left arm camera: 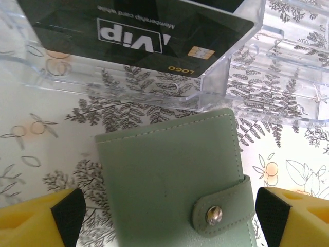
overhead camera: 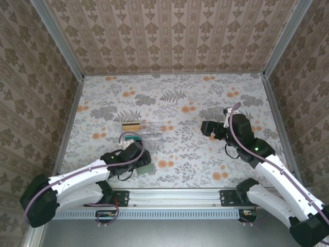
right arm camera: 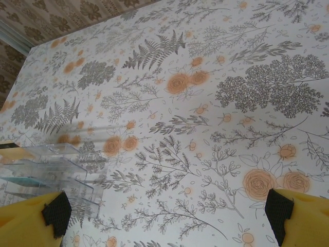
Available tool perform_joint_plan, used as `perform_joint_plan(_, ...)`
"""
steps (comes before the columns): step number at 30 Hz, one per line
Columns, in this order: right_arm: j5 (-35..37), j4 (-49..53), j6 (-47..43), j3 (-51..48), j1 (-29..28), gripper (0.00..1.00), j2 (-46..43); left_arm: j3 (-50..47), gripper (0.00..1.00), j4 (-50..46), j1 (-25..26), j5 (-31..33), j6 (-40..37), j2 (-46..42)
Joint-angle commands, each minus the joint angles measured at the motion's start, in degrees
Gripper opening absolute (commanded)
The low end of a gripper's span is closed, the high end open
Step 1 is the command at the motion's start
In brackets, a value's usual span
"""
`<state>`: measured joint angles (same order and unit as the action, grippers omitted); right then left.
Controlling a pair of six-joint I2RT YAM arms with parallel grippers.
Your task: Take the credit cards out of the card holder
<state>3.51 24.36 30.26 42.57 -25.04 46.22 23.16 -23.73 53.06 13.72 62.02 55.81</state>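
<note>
A black card (left arm camera: 139, 36), lying ahead of the left fingers (left arm camera: 43, 221), carries upside-down the white word "Vip", a small line starting "Membership card", and the golden word "LOGO" beside its chip.

left gripper (overhead camera: 136, 152): over pale sage-green flat wallet (overhead camera: 145, 168), near edge of floral tabletop (overhead camera: 180, 92)
clear plastic compartment tray (overhead camera: 150, 136): just beyond wallet, gold card with dark band (overhead camera: 131, 125) at far-left end
right gripper (overhead camera: 205, 128): right of tray, well apart

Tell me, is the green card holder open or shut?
Shut: the card holder lies folded flat, its snap tab wrapped over the front.
</note>
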Motion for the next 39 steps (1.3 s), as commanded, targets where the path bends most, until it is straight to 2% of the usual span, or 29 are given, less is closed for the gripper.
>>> perform_joint_plan(1, 1.94, 2.88, 0.37, -0.74, -0.45, 1.00, -1.59, -2.04, 0.89, 6.86, 1.48, 0.22, 1.20, 1.33)
perform_joint_plan(7, 0.96, 3.13, 0.33, -1.78, -0.58, 1.00, -3.12, -2.51, 0.88, 15.99, 5.54, 0.09, 0.64, 5.58)
perform_joint_plan(14, 0.30, 4.63, 0.56, -2.63, -0.64, 1.00, -5.59, 2.55, 0.88, 23.17, 12.66, 2.20, 3.42, 16.48)
perform_joint_plan(18, 0.41, 6.10, 0.92, -3.02, -0.71, 1.00, -7.76, 7.75, 0.88, 22.93, 15.33, 2.46, 4.63, 21.87)
perform_joint_plan(23, -0.17, 8.59, 1.90, -3.01, -0.80, 1.00, -9.47, 11.56, 0.87, 21.40, 16.11, 1.85, 5.85, 25.03)
perform_joint_plan(28, -1.51, 10.96, 2.85, -3.47, -1.06, 1.00, -9.83, 12.64, 0.88, 22.69, 16.11, 1.86, 6.46, 23.63)
perform_joint_plan(33, -1.33, 12.13, 6.60, -5.50, -4.04, 1.00, -8.43, 14.40, 0.95, 14.35, 16.01, 5.06, 8.08, 18.38)
perform_joint_plan(36, 3.53, 13.32, 10.65, -6.00, -9.52, 1.00, -6.27, 13.09, 1.00, 8.60, 14.87, 7.02, 8.64, 11.34)
perform_joint_plan(39, 8.30, 12.58, 14.36, -5.57, -17.23, 1.00, -2.43, 11.22, 1.00, 2.09, 12.44, 8.04, 8.54, 2.44)
